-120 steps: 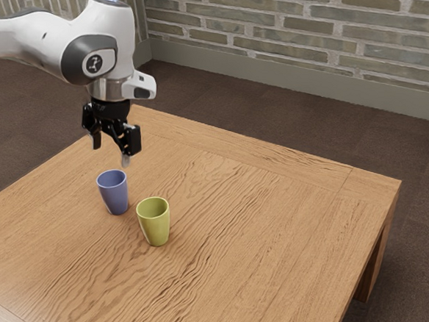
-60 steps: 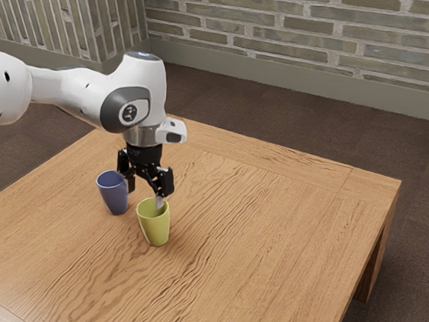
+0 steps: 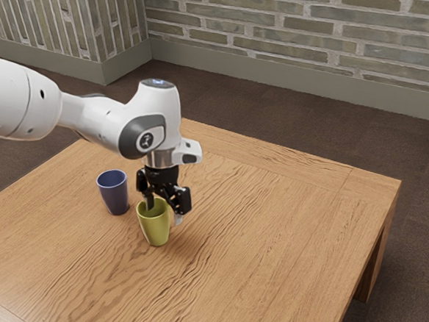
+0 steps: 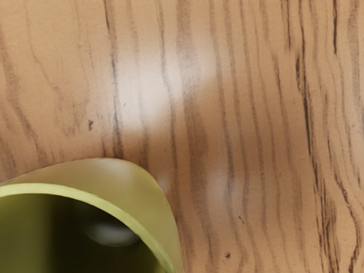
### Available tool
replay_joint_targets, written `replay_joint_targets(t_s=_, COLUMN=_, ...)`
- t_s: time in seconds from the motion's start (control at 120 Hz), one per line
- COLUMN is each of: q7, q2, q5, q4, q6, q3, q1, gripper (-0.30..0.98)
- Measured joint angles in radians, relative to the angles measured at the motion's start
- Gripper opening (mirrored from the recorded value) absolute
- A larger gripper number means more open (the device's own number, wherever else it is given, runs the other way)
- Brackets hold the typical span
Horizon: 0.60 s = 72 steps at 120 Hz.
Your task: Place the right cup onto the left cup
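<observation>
- The black two-finger gripper (image 3: 164, 212) is low at the yellow-green cup (image 3: 156, 234), its body toward 12 o'clock from that cup in the exterior view.
- The hand is released: its fingers stand apart, one over the cup's mouth toward 11 o'clock, the other outside the rim at about 3 o'clock. Whether either touches the cup, I cannot tell.
- The yellow-green cup stands upright on the wooden table (image 3: 267, 246), mouth up.
- The blue cup (image 3: 115, 198) stands upright near it, toward 10 o'clock from it in the exterior view, also mouth up, the two apart.
- The white arm (image 3: 92, 116) reaches in from 10 o'clock in the exterior view.
- In the wrist view, the yellow-green cup's rim and shaded inside lie close to the hand, above streaked wood grain.
- Beyond the table toward 12 o'clock are dark floor (image 3: 313, 124) and a brick wall (image 3: 319, 36).
</observation>
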<state>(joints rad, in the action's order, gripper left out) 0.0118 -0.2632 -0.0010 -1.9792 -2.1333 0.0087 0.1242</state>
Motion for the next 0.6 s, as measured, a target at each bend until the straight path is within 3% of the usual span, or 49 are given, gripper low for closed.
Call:
replay_joint_targets(t_s=0.242, q7=0.003, q2=-0.053, q5=0.001, q4=0.000, q6=-0.055, q3=-0.001, q1=-0.001, gripper=0.67)
replay_joint_targets(t_s=0.433, q7=0.003, q2=-0.055, q5=0.027, q4=0.007, q6=-0.074, q3=0.002, q1=-0.001, gripper=0.21)
replay_joint_targets(t_s=0.6, q7=0.003, q2=-0.050, q5=0.045, q4=0.006, q6=-0.081, q3=0.004, q1=-0.001, gripper=0.02)
